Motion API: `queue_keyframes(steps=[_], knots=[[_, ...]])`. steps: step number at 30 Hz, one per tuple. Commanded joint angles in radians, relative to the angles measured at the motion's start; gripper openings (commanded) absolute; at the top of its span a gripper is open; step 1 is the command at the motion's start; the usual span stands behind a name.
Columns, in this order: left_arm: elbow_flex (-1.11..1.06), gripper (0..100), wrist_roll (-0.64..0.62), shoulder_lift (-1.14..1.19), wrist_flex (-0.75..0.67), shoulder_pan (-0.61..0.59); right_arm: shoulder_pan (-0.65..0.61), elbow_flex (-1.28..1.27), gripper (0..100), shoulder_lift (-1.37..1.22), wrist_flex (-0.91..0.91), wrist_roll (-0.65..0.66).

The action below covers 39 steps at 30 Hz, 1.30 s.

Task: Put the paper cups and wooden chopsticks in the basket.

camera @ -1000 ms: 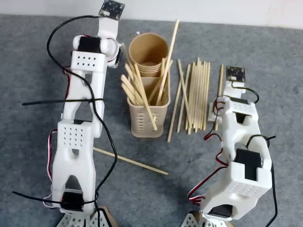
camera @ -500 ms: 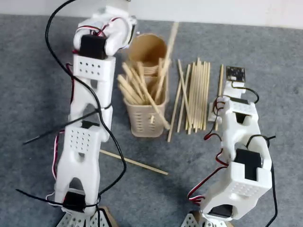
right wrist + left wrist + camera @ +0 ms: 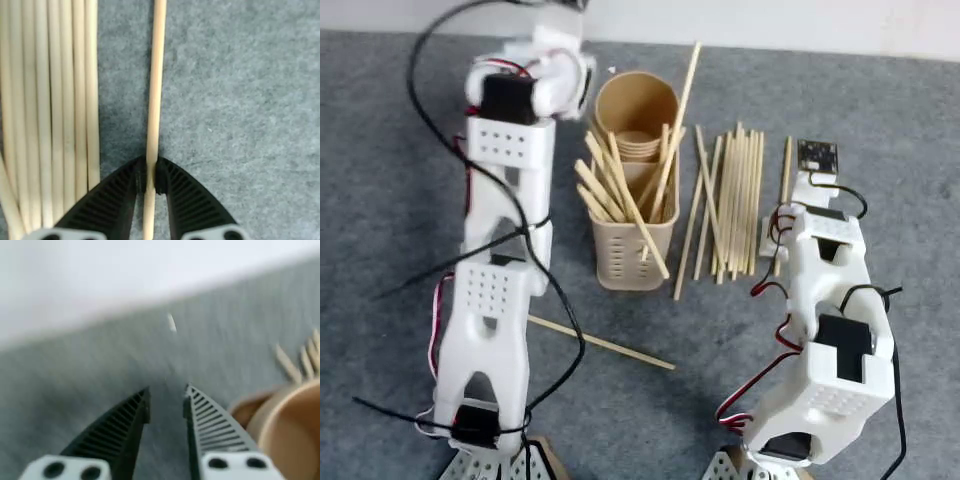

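With the empty, parted left end effector [image 3: 166,395] swung clear of the beige slotted basket [image 3: 630,268], the pale wooden chopstick [image 3: 156,75] pinched on the grey worktop [image 3: 240,100] by the right end effector [image 3: 151,175] may be delivered.

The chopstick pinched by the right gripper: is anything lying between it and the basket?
Yes. A row of loose chopsticks lies between the held chopstick and the basket; the right gripper would probably have to lift it over them.

A grey mat [image 3: 880,120] meets a white strip [image 3: 770,20], possibly a wall.
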<state>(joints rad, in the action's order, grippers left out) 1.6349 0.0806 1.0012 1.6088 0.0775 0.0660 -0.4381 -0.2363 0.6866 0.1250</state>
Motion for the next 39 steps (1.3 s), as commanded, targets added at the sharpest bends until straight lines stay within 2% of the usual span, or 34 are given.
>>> queue_keyframes(steps=[1,7,12,28,31,34,37,39], knots=[[0.03,15,-0.005,0.09,0.057,-0.015,-0.036,-0.002,0.5,-0.007,0.01,-0.006],[0.028,14,-0.003,0.219,0.095,-0.041,-0.036,-0.002,0.5,-0.007,0.01,-0.006],[0.031,14,-0.003,0.219,0.094,-0.097,-0.036,-0.002,0.5,-0.007,0.01,-0.006],[-0.01,14,0.011,-0.077,0.161,-0.493,-0.024,0.027,0.9,-0.007,0.016,-0.006],[-0.16,14,0.034,-0.182,0.164,-0.552,-0.025,0.107,1.0,-0.01,0.065,-0.006],[-0.449,15,0.041,-0.366,0.164,-0.55,-0.047,0.251,1.0,-0.012,0.157,-0.006],[-0.797,15,0.144,-0.616,0.16,-0.472,-0.079,0.403,1.7,-0.012,0.239,-0.005],[-1.017,15,0.187,-0.776,0.158,-0.41,-0.099,0.481,5.7,-0.013,0.272,-0.005]])
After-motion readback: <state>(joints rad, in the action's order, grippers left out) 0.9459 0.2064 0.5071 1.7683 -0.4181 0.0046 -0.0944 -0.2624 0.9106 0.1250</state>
